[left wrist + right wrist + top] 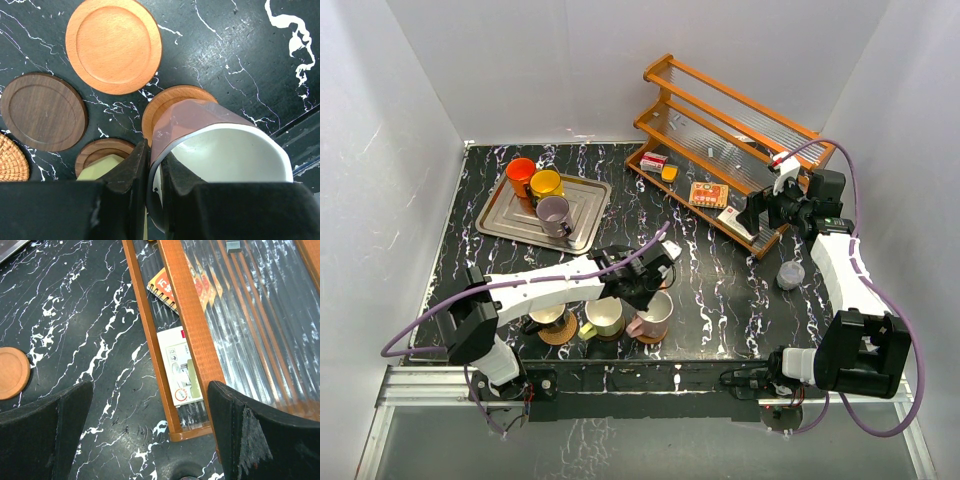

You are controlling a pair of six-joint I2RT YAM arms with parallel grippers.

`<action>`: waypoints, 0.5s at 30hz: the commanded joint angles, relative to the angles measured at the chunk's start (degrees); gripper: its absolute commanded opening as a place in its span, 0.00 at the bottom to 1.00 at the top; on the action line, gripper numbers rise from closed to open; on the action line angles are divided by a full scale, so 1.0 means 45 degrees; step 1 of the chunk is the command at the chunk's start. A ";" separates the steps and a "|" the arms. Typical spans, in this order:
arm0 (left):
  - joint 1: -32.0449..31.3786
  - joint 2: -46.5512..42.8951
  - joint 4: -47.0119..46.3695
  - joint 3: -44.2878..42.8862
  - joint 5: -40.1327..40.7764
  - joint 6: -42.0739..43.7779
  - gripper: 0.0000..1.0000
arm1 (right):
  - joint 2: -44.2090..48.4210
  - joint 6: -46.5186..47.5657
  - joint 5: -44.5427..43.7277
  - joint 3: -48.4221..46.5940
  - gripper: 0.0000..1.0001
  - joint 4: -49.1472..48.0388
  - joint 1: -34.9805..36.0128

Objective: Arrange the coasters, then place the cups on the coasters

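Observation:
My left gripper (154,165) is shut on the rim of the cream-pink cup (200,125), one finger inside and one outside. The cup (653,315) is over an orange-brown coaster (165,102) in the front row. To its left, a pale yellow-green cup (603,317) stands on a dark brown coaster (100,149), and a black cup (549,317) on a woven coaster (560,335). Bare coasters lie behind: orange-brown (114,45), dark brown (42,111), woven tan (10,160). Orange (520,171), yellow (546,184) and lilac (554,213) cups stand on the tray (578,235). My right gripper (775,205) is open and empty.
A wooden three-tier rack (720,150) with small boxes and a notebook stands at the back right, under my right gripper (150,440). A small translucent grey cup (790,273) stands near the right arm. The table's front edge runs just in front of the row of cups.

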State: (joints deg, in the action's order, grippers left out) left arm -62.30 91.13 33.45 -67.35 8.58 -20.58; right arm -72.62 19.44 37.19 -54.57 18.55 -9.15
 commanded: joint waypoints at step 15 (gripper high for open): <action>0.0102 -0.1102 -0.0318 0.0421 -0.0384 0.0251 0.02 | -0.0059 0.0211 -0.0100 -0.0080 0.98 -0.0687 -0.0135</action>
State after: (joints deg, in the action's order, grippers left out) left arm -62.04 89.78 32.86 -65.87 8.93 -19.81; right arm -72.75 19.49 37.04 -54.57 18.55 -9.19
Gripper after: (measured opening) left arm 0.117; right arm 0.983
